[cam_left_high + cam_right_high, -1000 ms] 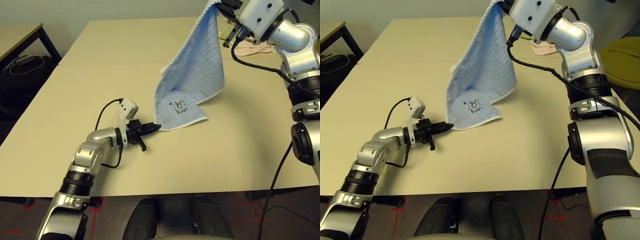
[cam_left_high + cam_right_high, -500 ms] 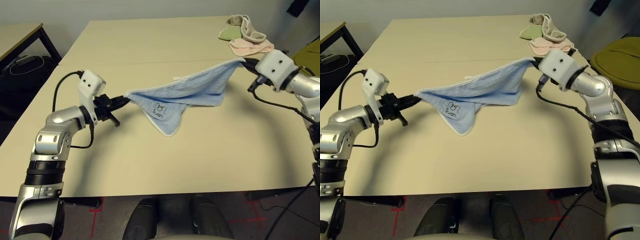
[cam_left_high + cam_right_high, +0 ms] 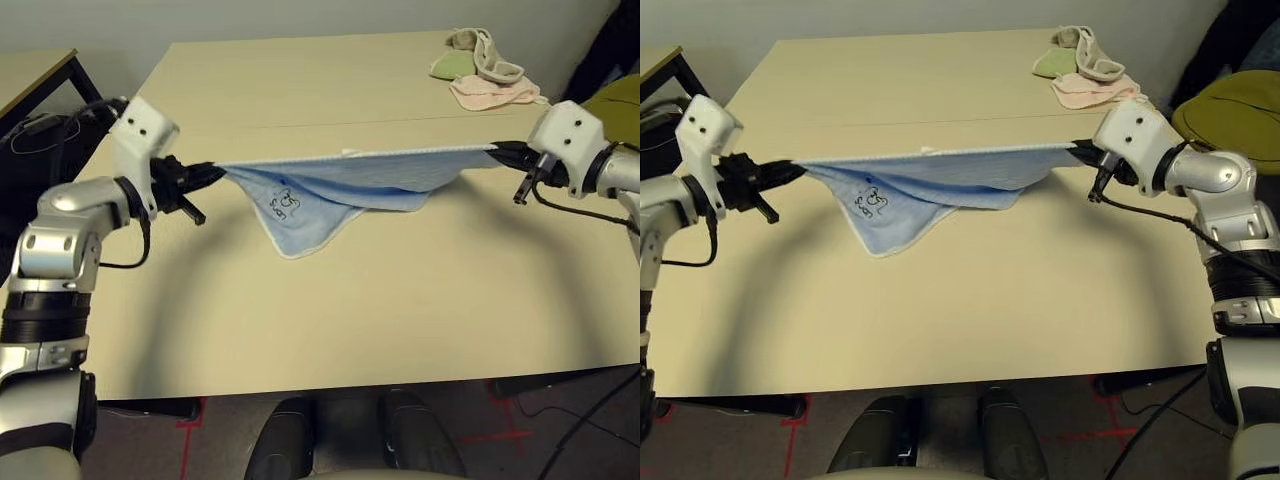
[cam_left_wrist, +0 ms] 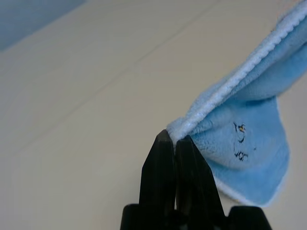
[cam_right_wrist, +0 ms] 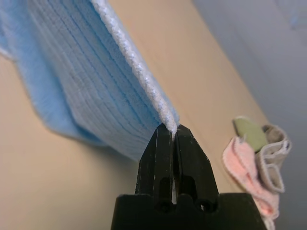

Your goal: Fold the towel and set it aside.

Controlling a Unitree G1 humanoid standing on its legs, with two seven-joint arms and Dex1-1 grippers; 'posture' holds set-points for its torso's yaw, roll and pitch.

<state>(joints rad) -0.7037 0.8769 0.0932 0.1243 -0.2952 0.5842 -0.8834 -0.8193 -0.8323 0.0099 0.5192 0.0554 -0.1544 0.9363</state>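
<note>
I have the towel [image 3: 345, 180] strung between both arms, off the table [image 3: 400, 300]. It runs across the upper middle of the head camera frame as a nearly level band, its white piped top edge pulled taut from one side to the other. Below that edge the blue cloth sags in loose folds, and one corner with the dark printed motif hangs lowest, left of centre, above the tabletop.

My left gripper [image 3: 215, 172] sits in the upper left of the frame. The silver forearm rises from the lower left edge, the elbow is bent, and the wrist turns inward so the fingers point toward the middle of the picture, close to level. In the left wrist view the two black fingers [image 4: 160, 163] are pressed together on the towel's corner, with the piping coming out right at their tips.

My right gripper [image 3: 497, 152] is at the upper right, at about the same height. Its forearm comes in from the right edge and the fingers point inward toward the left arm. The right wrist view shows them pinching the white edging at the opposite corner.

A pile of pink, green and beige cloths [image 3: 485, 75] lies on the far right corner of the table, well apart from the towel.
</note>
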